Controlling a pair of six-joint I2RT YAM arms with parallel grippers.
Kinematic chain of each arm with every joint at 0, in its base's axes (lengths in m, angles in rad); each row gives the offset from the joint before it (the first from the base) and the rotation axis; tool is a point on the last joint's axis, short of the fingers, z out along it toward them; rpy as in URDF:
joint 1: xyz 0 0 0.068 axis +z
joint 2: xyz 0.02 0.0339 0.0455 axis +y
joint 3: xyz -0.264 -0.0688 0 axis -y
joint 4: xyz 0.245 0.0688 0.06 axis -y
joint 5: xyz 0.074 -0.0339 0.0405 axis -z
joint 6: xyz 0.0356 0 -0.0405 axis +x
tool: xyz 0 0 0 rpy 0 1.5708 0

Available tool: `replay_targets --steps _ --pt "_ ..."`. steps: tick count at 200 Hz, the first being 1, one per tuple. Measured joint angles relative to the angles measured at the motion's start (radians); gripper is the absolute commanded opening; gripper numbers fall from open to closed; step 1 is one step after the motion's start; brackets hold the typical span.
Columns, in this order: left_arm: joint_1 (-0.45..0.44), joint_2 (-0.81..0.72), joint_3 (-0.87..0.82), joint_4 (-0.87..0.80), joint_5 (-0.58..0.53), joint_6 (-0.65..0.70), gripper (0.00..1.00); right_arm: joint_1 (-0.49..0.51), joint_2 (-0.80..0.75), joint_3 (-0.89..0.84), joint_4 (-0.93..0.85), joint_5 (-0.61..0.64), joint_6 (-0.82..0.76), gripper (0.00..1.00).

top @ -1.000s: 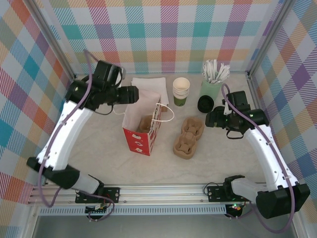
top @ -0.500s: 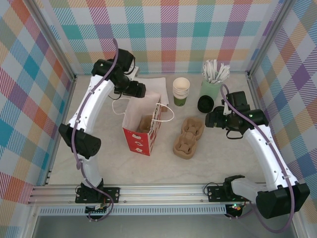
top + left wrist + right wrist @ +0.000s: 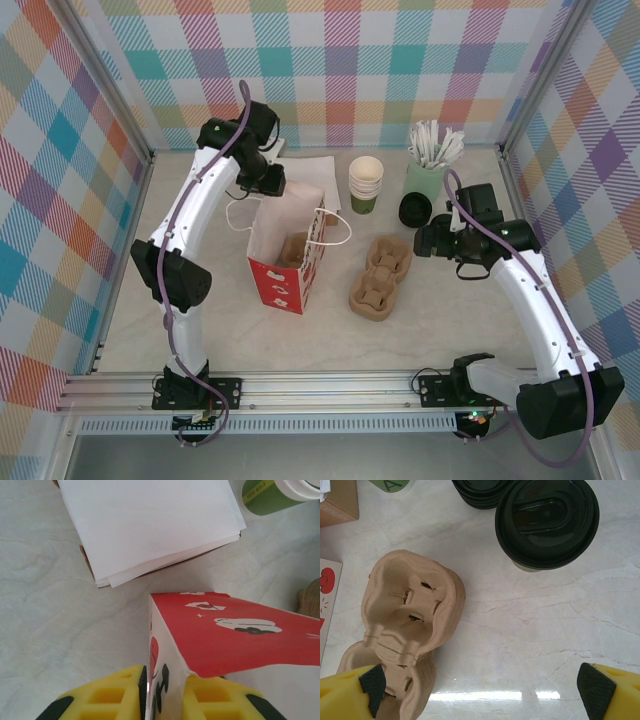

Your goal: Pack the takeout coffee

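The takeout coffee (image 3: 415, 210) (image 3: 546, 522), a green cup under a round black lid, stands at the back right. My right gripper (image 3: 428, 240) (image 3: 482, 692) hovers just in front of it, wide open and holding nothing. A red and white paper bag (image 3: 285, 255) (image 3: 235, 635) stands open mid-table with a brown carrier inside it. My left gripper (image 3: 268, 185) (image 3: 165, 695) is at the bag's back rim, and its yellow fingers (image 3: 105, 700) pinch the bag's corner edge between them.
A brown pulp cup carrier (image 3: 380, 272) (image 3: 405, 610) lies right of the bag. A stack of green cups (image 3: 365, 185) (image 3: 265, 495), a pale green cup of white sticks (image 3: 428, 165), white napkins (image 3: 305, 170) (image 3: 150, 525) and spare black lids (image 3: 480, 492) line the back.
The left arm swung from the left side to the bag's back rim, and its jaws closed on the bag's edge. The right arm stayed still.
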Motion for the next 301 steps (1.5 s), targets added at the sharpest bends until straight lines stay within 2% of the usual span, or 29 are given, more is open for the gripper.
replay_targets --steps 32,84,133,185,254,301 --pt "0.000 -0.023 -0.036 0.007 0.027 -0.068 0.16 0.000 0.001 0.000 0.000 0.001 -0.002 1.00" --pt "0.003 -0.196 -0.234 0.063 0.051 -0.255 0.00 -0.021 0.047 0.032 -0.029 0.067 -0.053 1.00" --pt "0.003 -0.387 -0.469 0.214 0.008 -0.480 0.00 -0.080 0.082 0.046 -0.032 0.039 -0.056 1.00" --pt "0.003 -0.512 -0.687 0.407 -0.066 -0.738 0.00 -0.134 0.183 0.046 -0.026 0.016 -0.055 1.00" --pt "0.035 -0.606 -0.821 0.502 -0.145 -0.910 0.00 -0.163 0.307 0.027 0.037 -0.001 -0.052 1.00" --pt "0.095 -0.609 -0.820 0.499 -0.124 -0.877 0.32 -0.164 0.361 0.027 0.062 -0.009 -0.052 1.00"
